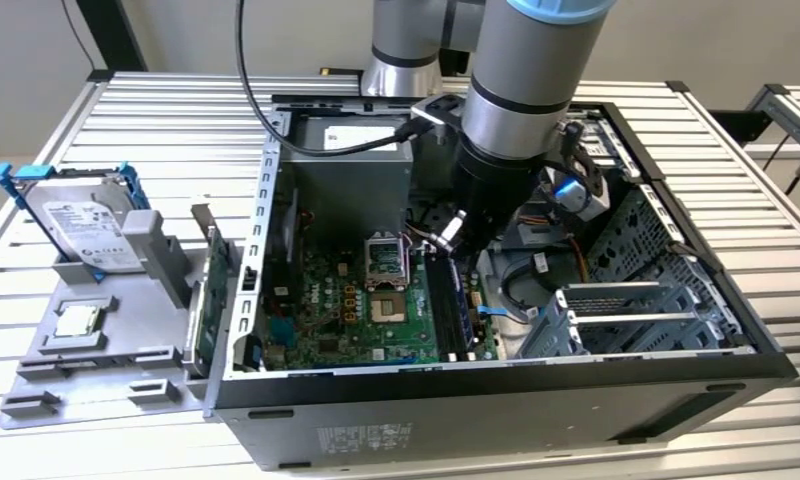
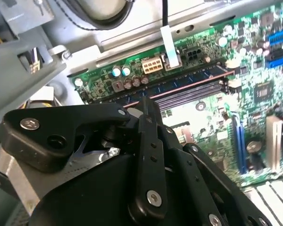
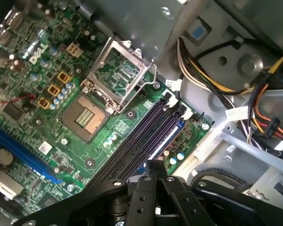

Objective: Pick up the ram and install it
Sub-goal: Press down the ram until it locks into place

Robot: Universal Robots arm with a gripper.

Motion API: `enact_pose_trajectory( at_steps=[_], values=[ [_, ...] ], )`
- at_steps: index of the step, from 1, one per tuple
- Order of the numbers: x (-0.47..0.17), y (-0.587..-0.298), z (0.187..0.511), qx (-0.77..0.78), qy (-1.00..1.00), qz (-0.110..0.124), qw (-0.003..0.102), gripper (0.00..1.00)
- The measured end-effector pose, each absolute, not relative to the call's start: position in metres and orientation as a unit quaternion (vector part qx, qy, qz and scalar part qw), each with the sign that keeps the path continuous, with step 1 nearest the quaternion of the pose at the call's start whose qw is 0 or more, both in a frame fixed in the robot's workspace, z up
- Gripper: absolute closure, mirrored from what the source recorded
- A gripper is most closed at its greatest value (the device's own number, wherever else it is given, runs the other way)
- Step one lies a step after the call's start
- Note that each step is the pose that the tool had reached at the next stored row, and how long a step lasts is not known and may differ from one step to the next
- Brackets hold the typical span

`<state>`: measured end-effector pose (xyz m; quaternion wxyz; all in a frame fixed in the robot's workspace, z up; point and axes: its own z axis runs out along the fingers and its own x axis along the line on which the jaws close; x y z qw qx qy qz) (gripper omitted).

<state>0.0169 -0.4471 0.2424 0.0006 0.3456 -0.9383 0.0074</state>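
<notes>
Claw hangs mid-frame inside my computer case; its grip is hidden; the ram sits slotted below.

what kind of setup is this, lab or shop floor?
Likely a robotics lab test bench: an open computer case on a slatted metal table, a gray fixture tray holding a hard drive, and the robot arm reaching inside.

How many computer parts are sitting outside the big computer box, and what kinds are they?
Hard drive: 1
Small square chip: 1
Green circuit board: 1
Total: 3
</notes>
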Motion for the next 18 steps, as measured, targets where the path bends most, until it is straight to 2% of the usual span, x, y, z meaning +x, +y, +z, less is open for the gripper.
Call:
enact_pose_trajectory(
  at_steps=[18],
  values=[
    [0.0169, -0.4470, 0.2424, 0.488, -0.873, 0.007, -0.001, 1.00]
  ],
)
